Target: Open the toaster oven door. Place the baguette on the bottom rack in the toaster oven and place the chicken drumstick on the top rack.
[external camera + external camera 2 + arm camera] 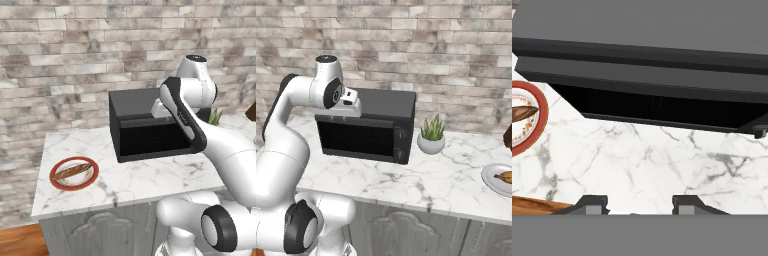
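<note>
Still on the first step: toaster oven door (pixel 356 137) shut flat against the front of the toaster oven (pixel 368 125), nothing yet loaded inside. Sits toward the back of the marble worktop (pixel 421 185), knobs on its right front, small potted plant (pixel 431 135) just beside it on that side.

Pincer (pixel 639 202) poised above the oven's front top edge, looking down over the door to the marble below; tips set fairly close together with bare marble between them, gripping nothing. Hand itself seen at the upper left corner of the oven in the right base view (fingers hidden there behind the wrist).

Baguette (pixel 71 171) lying on a red-rimmed plate (pixel 74 173) well to the left of the oven, near the worktop's front edge. Chicken drumstick (pixel 504 176) on a white plate (pixel 495 181) far out to the right, cut by the frame edge.

Next move, by judgement: come down onto the door's top lip or handle, catch it, then pull outward and down about the lower hinge. Calls for staying clear of the knobs and keeping room in front for the door to drop. Racks cannot be made out behind the dark window.
</note>
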Controlling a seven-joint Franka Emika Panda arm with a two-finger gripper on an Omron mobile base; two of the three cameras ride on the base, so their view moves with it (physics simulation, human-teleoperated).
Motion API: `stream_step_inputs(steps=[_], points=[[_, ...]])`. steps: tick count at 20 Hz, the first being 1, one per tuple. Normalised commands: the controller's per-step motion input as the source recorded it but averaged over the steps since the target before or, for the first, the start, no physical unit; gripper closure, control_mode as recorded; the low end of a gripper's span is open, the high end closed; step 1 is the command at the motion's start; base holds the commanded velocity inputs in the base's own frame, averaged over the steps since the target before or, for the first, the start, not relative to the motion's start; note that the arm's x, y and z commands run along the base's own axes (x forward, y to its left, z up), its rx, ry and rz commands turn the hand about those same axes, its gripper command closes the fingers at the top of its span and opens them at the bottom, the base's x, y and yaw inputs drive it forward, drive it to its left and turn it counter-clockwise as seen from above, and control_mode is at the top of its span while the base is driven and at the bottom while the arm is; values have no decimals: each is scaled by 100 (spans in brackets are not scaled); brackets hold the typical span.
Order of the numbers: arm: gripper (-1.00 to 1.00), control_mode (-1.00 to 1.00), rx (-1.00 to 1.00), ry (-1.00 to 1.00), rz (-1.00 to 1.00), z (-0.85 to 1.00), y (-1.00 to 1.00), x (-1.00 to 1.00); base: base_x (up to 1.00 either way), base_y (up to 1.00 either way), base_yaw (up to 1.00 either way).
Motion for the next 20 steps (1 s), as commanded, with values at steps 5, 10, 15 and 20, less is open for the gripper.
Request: stream_step_inputs(steps=[5,10,15,20], points=[[-100,100,0,0,0,0,0,0,0,0,0],[-100,100,0,0,0,0,0,0,0,0,0],[-100,100,0,0,0,0,0,0,-1,-1,0],[-100,100,0,0,0,0,0,0,-6,-43,0]])
